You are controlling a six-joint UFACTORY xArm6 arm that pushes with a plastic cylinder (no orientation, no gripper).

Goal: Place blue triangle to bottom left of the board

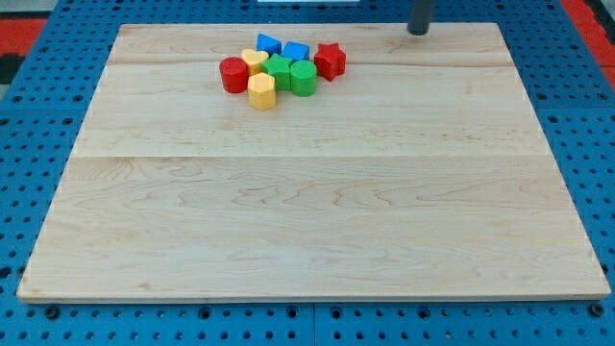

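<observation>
The blue triangle [268, 44] sits at the top of a tight cluster of blocks near the board's top edge, left of centre. Beside it on the right is a blue cube [295, 51]. My tip [418, 30] is at the board's top edge, well to the right of the cluster and apart from every block. The red star [330, 60] is the block nearest to it.
The cluster also holds a red cylinder [233, 74], a yellow block [255, 61], a yellow hexagon block [261, 91], a green star-like block [280, 69] and a green cylinder [303, 79]. The wooden board [307, 211] lies on a blue pegboard table [38, 144].
</observation>
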